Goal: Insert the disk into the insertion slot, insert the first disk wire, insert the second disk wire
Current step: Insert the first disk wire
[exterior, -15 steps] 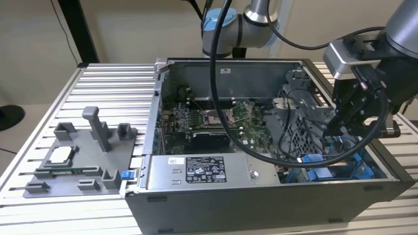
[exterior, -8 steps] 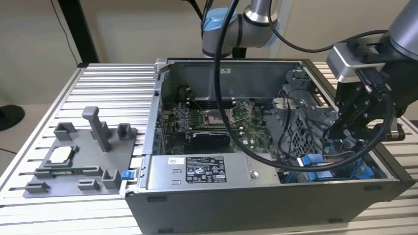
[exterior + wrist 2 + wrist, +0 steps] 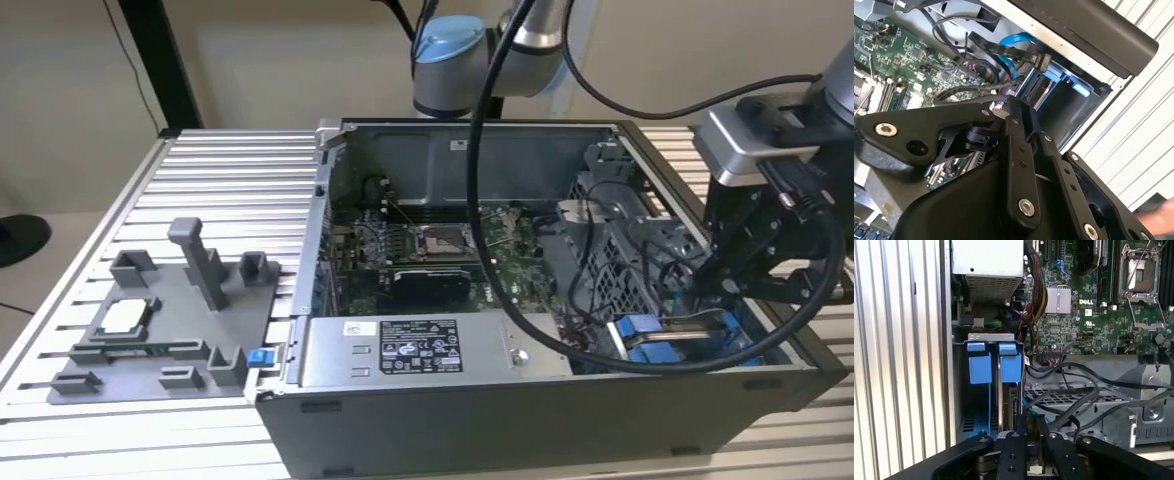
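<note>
Fingers: in the first wrist view the two black fingers (image 3: 1014, 452) stand parallel and close, with a narrow dark gap between them; I cannot tell whether they pinch anything.
Gripper: the gripper (image 3: 1030, 427) reaches down into the computer case, its tips right at the near end of the disk.
Disk: the disk (image 3: 1008, 407) stands on edge in the insertion slot (image 3: 970, 410), with its blue tab (image 3: 1010, 364) at the end away from the gripper.
Second blue tab: it (image 3: 979, 365) sits just beside the disk's own tab.
Cables: black cables (image 3: 1074, 390) loop over the perforated cage (image 3: 1064, 399) beside the slot; in the second wrist view a black flat connector (image 3: 1042, 61) lies near the blue carrier end, with a light-blue cable (image 3: 1016, 37) nearby.
Motherboard: the green board (image 3: 1074, 325) lies beyond the cage.
Case: in the exterior view the open computer case (image 3: 534, 430) rests on a slotted metal table (image 3: 200, 170), and the gripper is at the case's corner on the exterior view's right.
Power-supply box: it (image 3: 400, 350) lies along the case's near wall.
Fixture: a grey fixture (image 3: 160, 320) sits on the table at the exterior view's left.
</note>
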`<state>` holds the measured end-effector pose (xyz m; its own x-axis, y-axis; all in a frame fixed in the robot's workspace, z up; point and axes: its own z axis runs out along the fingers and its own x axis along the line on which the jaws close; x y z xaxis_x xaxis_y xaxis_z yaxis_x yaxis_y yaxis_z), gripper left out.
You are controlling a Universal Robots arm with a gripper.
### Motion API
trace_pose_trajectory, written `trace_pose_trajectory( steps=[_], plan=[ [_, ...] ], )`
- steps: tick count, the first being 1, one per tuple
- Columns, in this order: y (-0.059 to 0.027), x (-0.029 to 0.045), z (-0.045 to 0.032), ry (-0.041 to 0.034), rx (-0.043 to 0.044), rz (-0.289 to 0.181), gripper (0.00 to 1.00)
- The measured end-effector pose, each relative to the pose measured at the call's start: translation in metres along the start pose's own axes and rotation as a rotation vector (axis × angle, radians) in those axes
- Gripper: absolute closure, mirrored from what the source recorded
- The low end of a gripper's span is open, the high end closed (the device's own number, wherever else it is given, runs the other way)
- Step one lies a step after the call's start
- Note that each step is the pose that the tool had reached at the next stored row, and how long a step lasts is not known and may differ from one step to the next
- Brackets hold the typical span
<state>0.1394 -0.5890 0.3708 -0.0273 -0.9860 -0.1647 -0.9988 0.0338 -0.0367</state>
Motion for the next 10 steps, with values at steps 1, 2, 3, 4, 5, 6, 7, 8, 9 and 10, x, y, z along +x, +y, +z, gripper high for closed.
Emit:
trace_pose_trajectory(
  steps=[1,2,3,4,5,6,7,8,9,10],
  plan=[
    [-0.0013,0.0007,0.0004,0.0001,0.0,0.0,1.0],
    [-0.0025,0.0013,0.0006,0.0003,0.0,0.0,1.0],
    [-0.0039,0.0017,0.001,0.0006,0.0,0.0,1.0],
    [-0.0049,0.002,0.0015,0.0008,0.0,0.0,1.0],
    [-0.0058,0.0021,0.0022,0.001,0.0,0.0,1.0],
    [-0.0065,0.0022,0.0028,0.0014,0.0001,0.0,1.0],
    [-0.0072,0.0023,0.0036,0.0016,0.0001,0.0,1.0],
    [-0.0078,0.0024,0.0043,0.0019,0.0,0.0,1.0],
    [-0.0083,0.0025,0.0052,0.0022,0.0001,0.0,1.0],
    [-0.0084,0.0027,0.0059,0.0025,0.0001,0.0,1.0]
  ],
)
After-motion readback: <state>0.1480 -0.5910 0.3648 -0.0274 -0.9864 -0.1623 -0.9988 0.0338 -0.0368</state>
